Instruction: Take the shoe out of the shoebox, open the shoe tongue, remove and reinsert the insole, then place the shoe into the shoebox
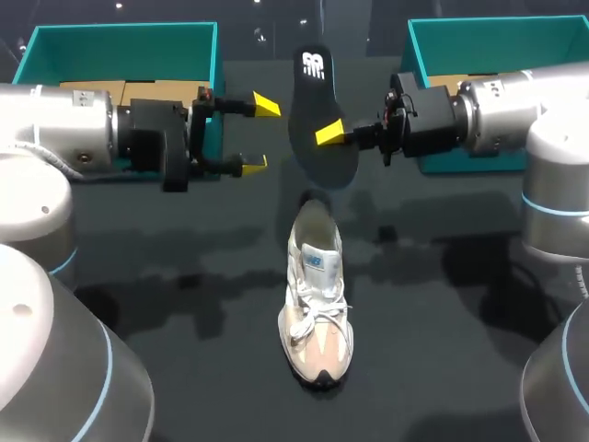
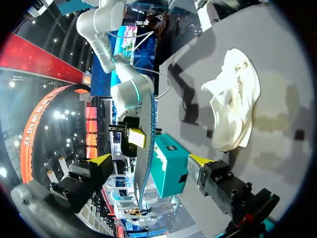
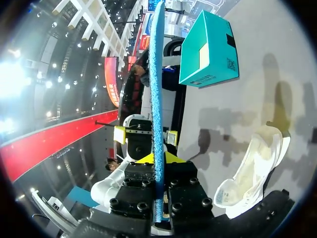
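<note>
Holding entry, item by item.

- **Insole** [image 1: 311,92]: black, thin, with a blue underside. It is held in the air edge-up, above the heel end of the shoe [image 1: 316,304] and clear of it.
  - Judged light and bendy, so the free upper end is likely to sag or wobble if swung.
  - The cloth face should give fair friction.
  - Best taken flat across the middle, one finger on each face. A hold at the tip would let it fold when pushed into the shoe.
- **Right gripper** [image 1: 336,136]: clamped on the insole, one yellow finger on each face, partway along and nearer the lower end.
- **Left gripper** [image 1: 260,135]: fingers spread wide, holding nothing. It is level with the insole and just beside it, and no contact is visible.
- **Shoe**: pale, laced, standing on its sole mid-table [image 1: 184,276], toe toward the robot and opening toward the back.
  - Judged light, with a soft upper that will crumple and a firmer sole.
  - Best gripped at the heel collar or across the sole sides. The tongue and laces are loose and poor to hold.
- **Left shoebox** [image 1: 120,41] and **right shoebox** [image 1: 497,23]: teal, at the back corners and well apart from the shoe. The card walls are judged easy to dent.
</note>
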